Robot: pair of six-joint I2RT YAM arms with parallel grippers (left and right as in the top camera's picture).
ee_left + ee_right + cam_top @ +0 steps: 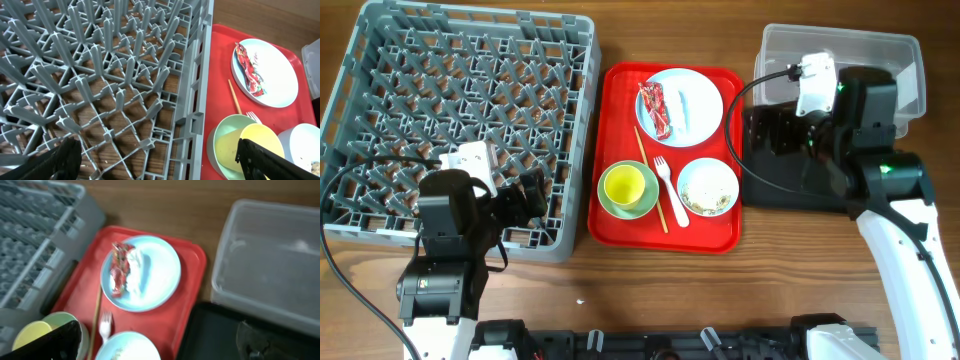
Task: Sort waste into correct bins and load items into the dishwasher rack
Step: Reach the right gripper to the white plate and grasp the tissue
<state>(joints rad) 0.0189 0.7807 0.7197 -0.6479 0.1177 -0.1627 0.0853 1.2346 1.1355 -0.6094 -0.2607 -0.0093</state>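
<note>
The grey rack [582, 110] stands at the left. The pale blue plate [705, 100] on the red tray holds the red wrapper [653, 108] and the white tissue [682, 103]. The yellow-green cup [625, 185] sits on the green saucer [647, 205]. The chopstick [650, 180] and the fork [670, 190] lie beside the bowl [708, 187], which holds rice scraps. The clear tub [840, 65] and the black tray [790, 175] are at the right. My left gripper [160, 160] is open over the rack's front right corner. My right gripper [160, 342] is open and empty above the black tray's edge.
The red serving tray [620, 100] lies between the rack and the bins. Bare wooden table [650, 290] runs along the front. The right arm's cable [760, 80] loops over the black tray.
</note>
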